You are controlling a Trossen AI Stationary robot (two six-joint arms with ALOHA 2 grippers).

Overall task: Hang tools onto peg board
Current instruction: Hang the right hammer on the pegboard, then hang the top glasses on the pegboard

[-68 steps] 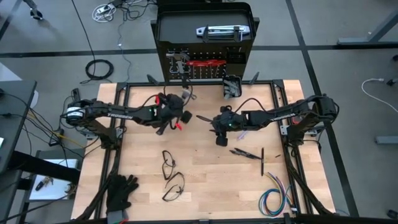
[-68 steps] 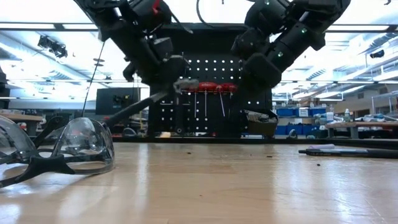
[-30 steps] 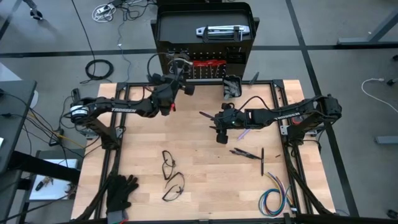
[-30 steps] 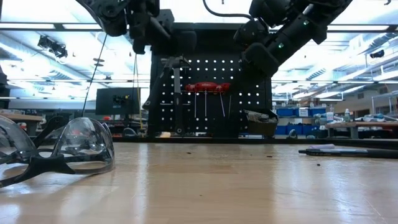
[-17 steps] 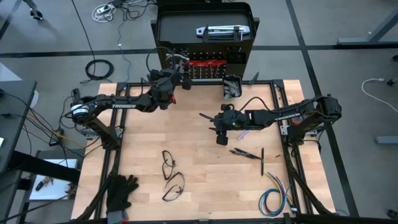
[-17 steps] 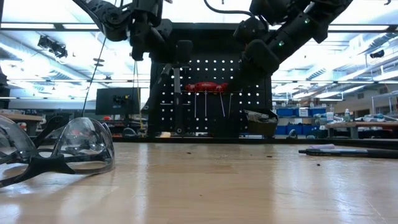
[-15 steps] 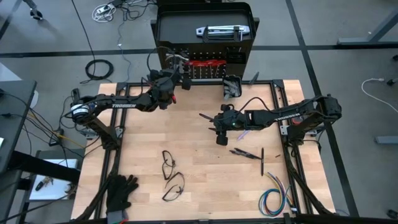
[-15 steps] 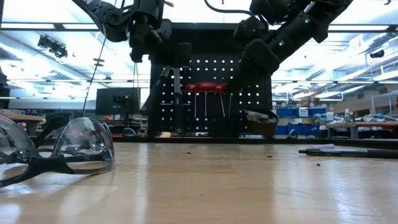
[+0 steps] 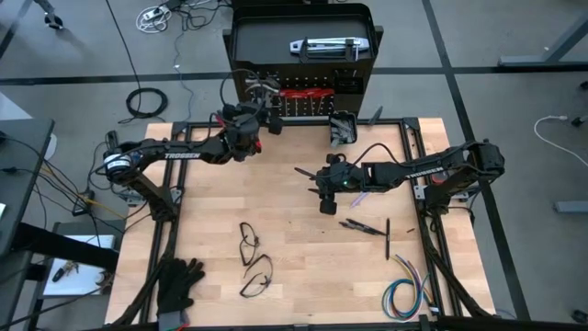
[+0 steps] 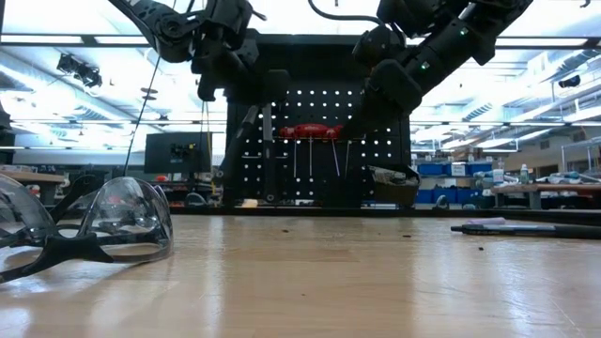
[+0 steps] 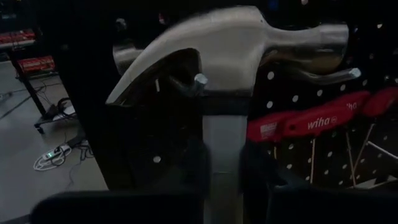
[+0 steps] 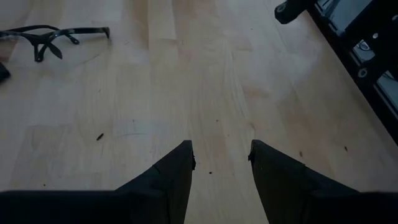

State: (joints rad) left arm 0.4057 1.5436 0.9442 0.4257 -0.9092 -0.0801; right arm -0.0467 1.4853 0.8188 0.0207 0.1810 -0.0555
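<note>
One hammer (image 11: 230, 50) sits right up against the peg board (image 11: 348, 93), head draped over the silver hooks (image 11: 336, 76), just beside the red-handled screwdrivers (image 11: 311, 121). The left end effector (image 11: 222, 168) has fingers loosely round the handle. I'd check both hooks carry the head, then open fully. The right end effector (image 12: 221, 158) hangs half open and empty over the tabletop (image 12: 205, 81).

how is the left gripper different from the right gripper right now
The left gripper is up at the peg board, its fingers either side of the hammer shaft, the head over silver hooks; the right gripper hangs over bare table mid-way. The left has a tool between its fingers; the right is open with nothing between them. The left faces the board; the right points down at the wood. Both are dark and two-fingered.
</note>
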